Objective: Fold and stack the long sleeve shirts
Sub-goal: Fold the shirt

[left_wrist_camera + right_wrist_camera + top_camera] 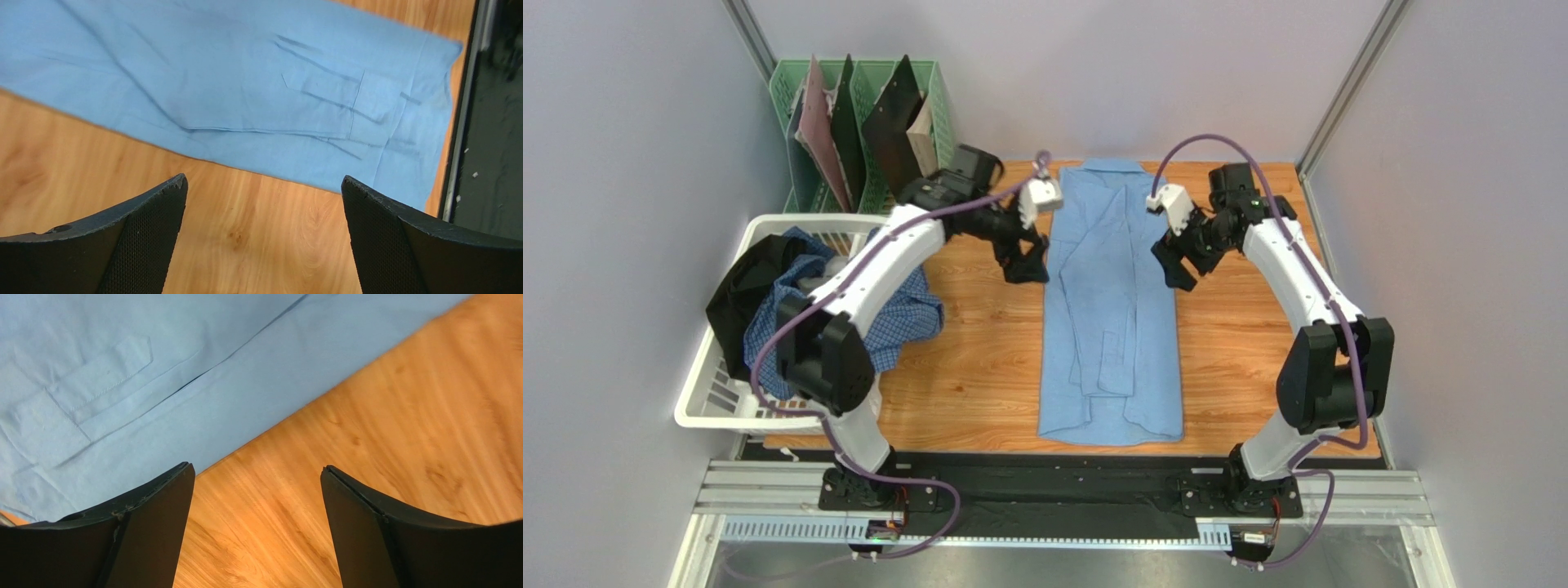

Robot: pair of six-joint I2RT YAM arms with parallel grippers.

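Observation:
A plain light blue long sleeve shirt [1109, 312] lies flat in a long narrow strip down the middle of the wooden table [983, 368], sides and sleeves folded in. My left gripper [1026, 260] hovers open just off its left edge near the collar end, holding nothing; in its wrist view the shirt [258, 92] lies beyond the fingertips [175, 187]. My right gripper [1173, 263] is open at the shirt's right edge, empty, with bare wood between its fingers and the shirt [123, 373] to the left. A blue-and-white checked shirt [903, 312] hangs out of the white basket [707, 398].
A dark garment [750, 288] also sits in the white basket at the left. A green file rack [860, 123] with folders stands at the back left. The table's dark front rail [485, 110] shows in the left wrist view.

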